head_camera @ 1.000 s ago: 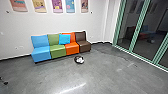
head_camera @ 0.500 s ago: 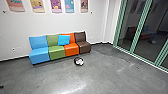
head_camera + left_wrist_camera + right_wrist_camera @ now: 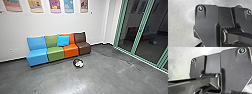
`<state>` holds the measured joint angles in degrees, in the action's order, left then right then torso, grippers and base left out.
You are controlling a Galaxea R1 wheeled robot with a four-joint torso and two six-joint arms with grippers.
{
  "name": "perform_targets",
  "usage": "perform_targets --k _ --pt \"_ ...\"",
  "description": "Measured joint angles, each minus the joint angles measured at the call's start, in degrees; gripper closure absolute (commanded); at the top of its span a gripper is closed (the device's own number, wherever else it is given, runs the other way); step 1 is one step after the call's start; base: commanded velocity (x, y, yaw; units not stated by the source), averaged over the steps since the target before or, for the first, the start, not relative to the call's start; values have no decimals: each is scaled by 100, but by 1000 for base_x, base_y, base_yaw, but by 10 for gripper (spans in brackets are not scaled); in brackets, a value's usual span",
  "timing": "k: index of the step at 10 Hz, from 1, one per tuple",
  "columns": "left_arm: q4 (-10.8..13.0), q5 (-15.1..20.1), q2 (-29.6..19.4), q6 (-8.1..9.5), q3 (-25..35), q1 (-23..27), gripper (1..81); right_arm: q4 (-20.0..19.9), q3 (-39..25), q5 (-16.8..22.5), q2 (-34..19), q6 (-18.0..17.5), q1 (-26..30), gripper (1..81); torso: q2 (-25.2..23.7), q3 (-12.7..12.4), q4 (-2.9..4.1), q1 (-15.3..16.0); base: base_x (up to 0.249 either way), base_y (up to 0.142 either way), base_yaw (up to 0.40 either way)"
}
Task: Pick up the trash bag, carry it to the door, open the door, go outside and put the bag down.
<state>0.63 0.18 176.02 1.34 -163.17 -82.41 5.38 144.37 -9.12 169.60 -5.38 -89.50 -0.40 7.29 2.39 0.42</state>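
Four seats: blue seat [image 3: 37, 55], green seat [image 3: 55, 53], orange seat [image 3: 70, 49] and brown seat [image 3: 82, 46], side by side in one row along the white wall [image 3: 70, 23].
Cushion: a bright blue cushion [image 3: 63, 41] leans upright across the backs of the green and orange seats.
Trash bag: a white, lumpy bundle [image 3: 79, 64] lies in a dark round holder [image 3: 74, 63] on the floor, in front of the orange seat and apart from it; too small to tell whether this is the trash bag itself.
Jaws, left and right: I cannot tell whether they are spread, pressed together or pinching anything.
Posters: five colorful ones, among them a purple poster [image 3: 55, 6], hang in a line above the seats.
Glass panels: tall and dark, in green frames [image 3: 142, 27], on the robot's right; the row of seats shows in the glass as a reflection. I cannot tell which panel, if any, is the door.
Floor: smooth and gray [image 3: 105, 77], with a shine near the robot and a thin dark line running toward the glass.
Wall fittings: small pale plates [image 3: 13, 50] low on the wall, beyond the blue seat.
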Motion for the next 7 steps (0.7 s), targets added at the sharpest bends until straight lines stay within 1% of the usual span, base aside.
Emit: perform_targets --k 7 --pt "2 -18 0 0 0 2 10 0 0 0 2 0 -2 10 2 0 0 0 192 0 0"
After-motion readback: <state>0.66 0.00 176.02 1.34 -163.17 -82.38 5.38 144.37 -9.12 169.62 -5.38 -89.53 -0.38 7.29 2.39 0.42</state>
